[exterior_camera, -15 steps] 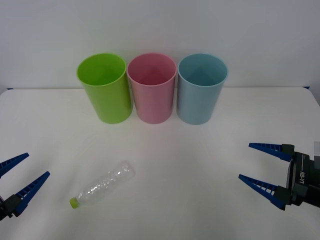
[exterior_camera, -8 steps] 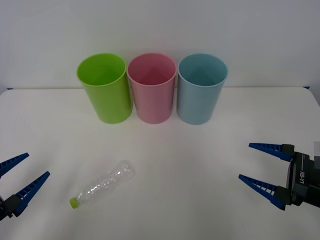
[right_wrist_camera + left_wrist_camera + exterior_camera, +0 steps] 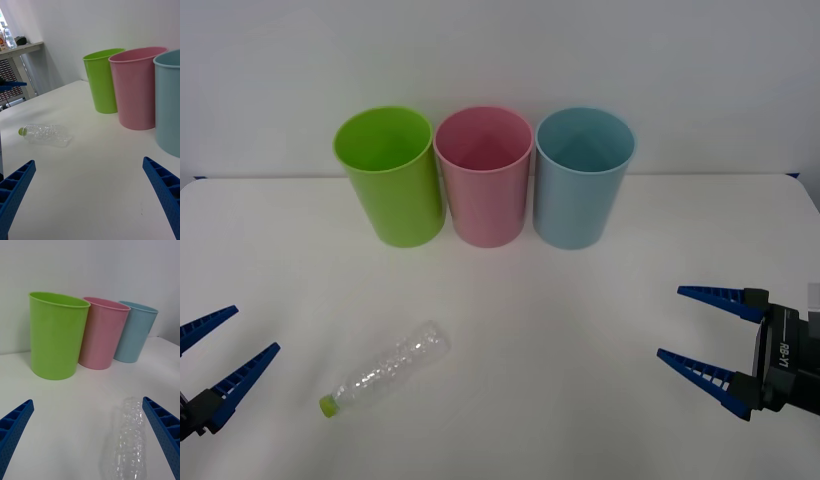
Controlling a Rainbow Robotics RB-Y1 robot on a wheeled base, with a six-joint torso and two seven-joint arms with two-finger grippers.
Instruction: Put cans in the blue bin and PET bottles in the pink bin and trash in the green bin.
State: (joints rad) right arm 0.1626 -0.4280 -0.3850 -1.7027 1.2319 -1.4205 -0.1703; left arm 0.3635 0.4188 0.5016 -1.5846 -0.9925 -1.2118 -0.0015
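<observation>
Standing in a tight row at the twelve o'clock end of the white table [image 3: 510,320] are three upright bins: the green bin [image 3: 391,178] toward eleven, the pink bin [image 3: 484,177] dead centre, the blue bin [image 3: 580,178] toward one, each rim just beside its neighbour's. Down at seven o'clock lies the PET bottle [image 3: 387,368] on its side, clear and crinkly, no label on it, its lime-green cap [image 3: 327,405] pointing toward seven and its base toward one, well apart from the bins.

The left gripper [image 3: 208,356] sits at eight o'clock, blue ribbed fingers spread wide, holding nothing, near the bottle's cap end but not touching it. Over at four o'clock the right gripper [image 3: 695,331] is likewise splayed open and empty, well apart from everything. Its black body carries white lettering, too small here to read for sure.

The left wrist view brings the bottle [image 3: 129,442] in close between the spread fingers [image 3: 15,427], ridged plastic plain to see, with the green bin [image 3: 56,335], pink bin [image 3: 103,333] and blue bin [image 3: 135,332] behind. The right wrist view looks across the table: bottle [image 3: 47,135] lying flat with its cap [image 3: 22,131] visible, green bin [image 3: 102,80], pink bin [image 3: 138,88], blue bin [image 3: 168,101], plus a grey shelf [image 3: 20,48] against the far wall.
</observation>
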